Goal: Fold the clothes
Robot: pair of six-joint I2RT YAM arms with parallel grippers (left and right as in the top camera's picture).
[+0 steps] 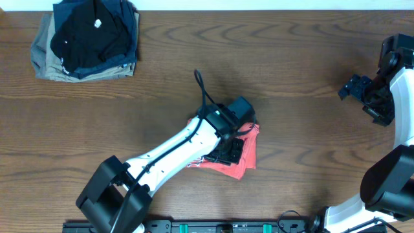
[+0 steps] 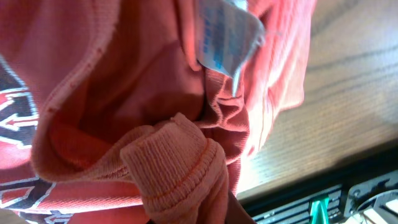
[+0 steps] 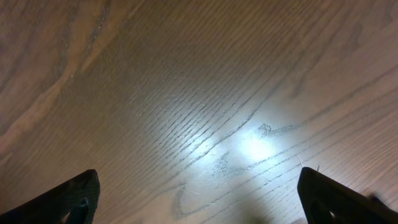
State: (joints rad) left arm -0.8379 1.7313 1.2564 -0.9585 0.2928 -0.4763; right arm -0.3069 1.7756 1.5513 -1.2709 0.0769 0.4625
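A: So, where is the T-shirt (image 1: 246,162)?

B: It is crumpled in a heap near the middle of the table (image 1: 291,58), toward the near edge. Most of it lies under the left arm, so only its right and near edges show from overhead.

A: And the left gripper (image 1: 231,149)?

B: It is raised a little over the table and clenched on the cloth. In its wrist view the ribbed collar (image 2: 177,165) is puckered into a knot right where the jaws meet. Red cloth fills the left and middle of the view. A white label (image 2: 224,37) hangs at the top, and a bit of printed lettering (image 2: 12,118) shows at the left edge.

A: The right gripper (image 1: 356,87)?

B: Released. Its 2 fingers (image 3: 68,199) are spread wide above bare wood at the far right. It is well apart from the T-shirt and touches nothing.

A: Anything else on the table?

B: 1 pile of folded garments (image 1: 87,42) in the far left corner, black on top, navy and khaki beneath.
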